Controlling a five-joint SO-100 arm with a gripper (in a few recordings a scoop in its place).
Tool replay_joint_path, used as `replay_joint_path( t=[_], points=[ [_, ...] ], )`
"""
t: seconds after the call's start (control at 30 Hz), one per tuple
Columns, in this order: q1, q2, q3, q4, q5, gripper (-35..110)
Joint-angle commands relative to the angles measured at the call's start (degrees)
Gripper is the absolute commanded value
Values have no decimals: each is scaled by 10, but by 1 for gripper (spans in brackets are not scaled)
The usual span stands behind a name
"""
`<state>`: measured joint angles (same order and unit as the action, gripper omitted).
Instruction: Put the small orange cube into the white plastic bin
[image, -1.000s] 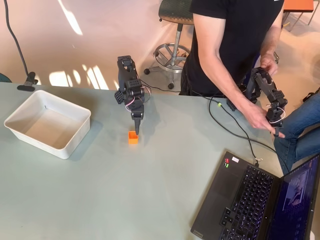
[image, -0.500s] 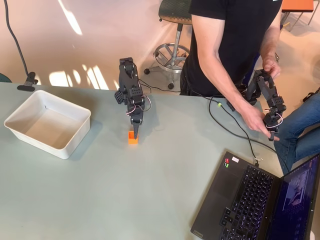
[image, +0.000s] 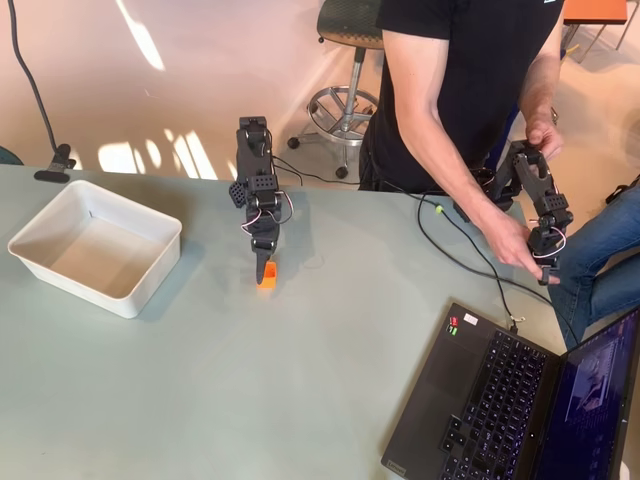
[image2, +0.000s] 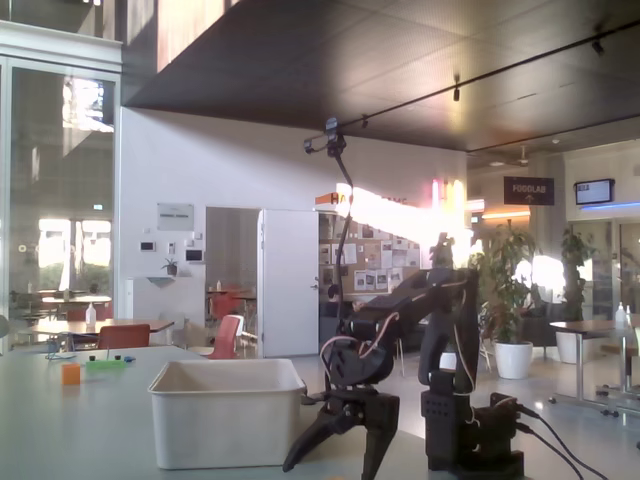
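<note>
In the overhead view the small orange cube (image: 267, 277) rests on the pale green table, right of the white plastic bin (image: 38, 232). My black gripper (image: 263, 268) points straight down at the cube's left edge, with its tip hiding part of the cube. The cube sits flat on the table. In the fixed view the gripper (image2: 332, 468) hangs just right of the bin (image2: 226, 420), its two fingers (image2: 305, 445) spread wide with nothing between them. The bin holds nothing.
A person stands behind the table at the right. An open laptop (image: 500, 400) lies at the front right, and a black cable (image: 470, 262) crosses the table towards it. In the fixed view a small orange block (image2: 70, 373) and a green piece (image2: 104, 365) lie far left.
The arm has swung a little to the left and its wrist has turned. The gripper tip has shifted from over the cube's top to its left edge. The cube has stayed in place.
</note>
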<state>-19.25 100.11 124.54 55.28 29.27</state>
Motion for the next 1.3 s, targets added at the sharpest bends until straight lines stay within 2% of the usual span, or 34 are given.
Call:
replay_joint_path(
  t=[0.0,0.33,0.63,1.27],
  points=[
    [2,-6,-20,2,-5,69],
    [-2,-39,-28,-2,-6,69],
    [-2,-41,-56,-3,-6,59],
    [-24,-88,-62,5,-5,59]
  ],
)
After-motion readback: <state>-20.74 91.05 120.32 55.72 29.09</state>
